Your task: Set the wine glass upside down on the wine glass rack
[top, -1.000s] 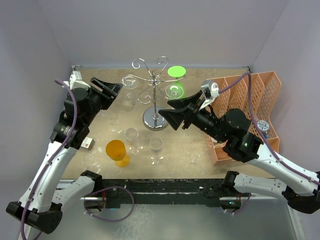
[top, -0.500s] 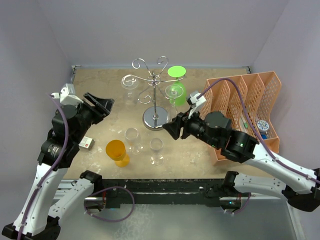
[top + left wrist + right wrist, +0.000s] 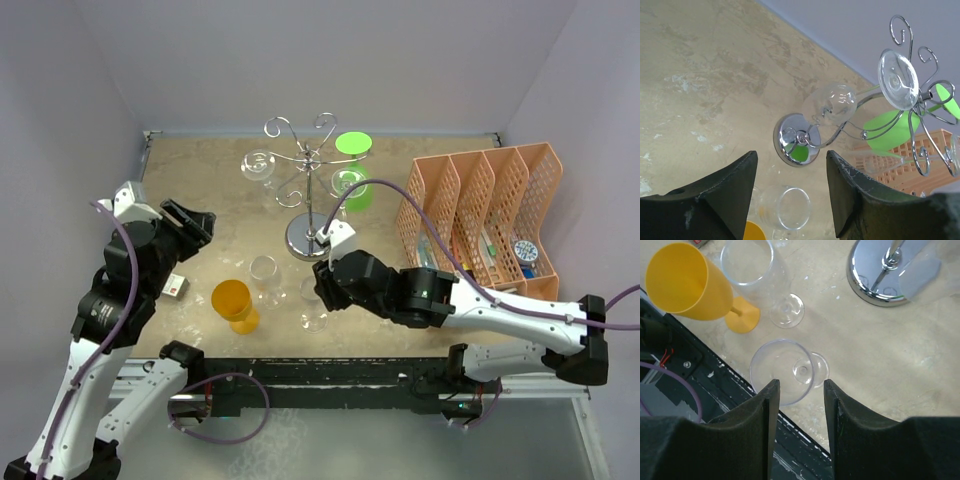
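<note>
Top external: hovering the right gripper over a clear, round-bowled upright wine glass, near the shiny wire, round-based wine glass rack. Left wrist: holding the left gripper wide, empty. Right wrist: holding black fingers partly spread above the glass, gripping nothing.

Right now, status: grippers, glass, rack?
Left gripper open, empty. Right gripper open over upright clear wine glass, no grip. Rack holds hung clear glass and green glass. Yellow goblet, second clear glass crowd target.
</note>
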Available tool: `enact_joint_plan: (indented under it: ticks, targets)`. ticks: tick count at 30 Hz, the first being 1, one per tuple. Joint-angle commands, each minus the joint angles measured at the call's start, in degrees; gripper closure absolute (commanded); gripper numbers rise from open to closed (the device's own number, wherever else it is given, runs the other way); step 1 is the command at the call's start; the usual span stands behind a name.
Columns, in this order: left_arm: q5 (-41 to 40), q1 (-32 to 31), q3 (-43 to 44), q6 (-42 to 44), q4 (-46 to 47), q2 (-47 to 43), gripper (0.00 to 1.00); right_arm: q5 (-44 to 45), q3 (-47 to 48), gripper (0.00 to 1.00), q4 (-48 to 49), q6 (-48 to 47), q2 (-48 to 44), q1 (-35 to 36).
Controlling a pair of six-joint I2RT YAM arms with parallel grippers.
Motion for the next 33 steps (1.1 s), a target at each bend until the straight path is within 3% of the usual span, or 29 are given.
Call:
enact_joint_plan:
  ticks: [1,14,20,28,33]
  targets:
    - [-2.35,0.35,0.74,1.91,1.07,-0.04,0.46,6.13,4.02,0.58,-3.54,2.84,0.38,0.27]
    - [-4.82,0.32,2.22,3.29,-0.27,-2.63,0.45,3.49,4.83,0.64,-2.70,2.55,5.12,0.29]
    - [-4.95,0.32,2.49,2.82,-0.63,-4.41,0.45,6.95,6.63,0.75,-7.89,2.36,6.75,0.34]
    - [-2.65,0.33,1.71,3.65,-0.20,-5.42,0.45,10.60,6.07,0.91,-5.30,0.78,5.40,0.30]
    - [-1.15,0.31,1.07,3.31,0.86,-6.03,0.45,12.37,6.98,0.93,-5.23,1.21,6.34,0.29]
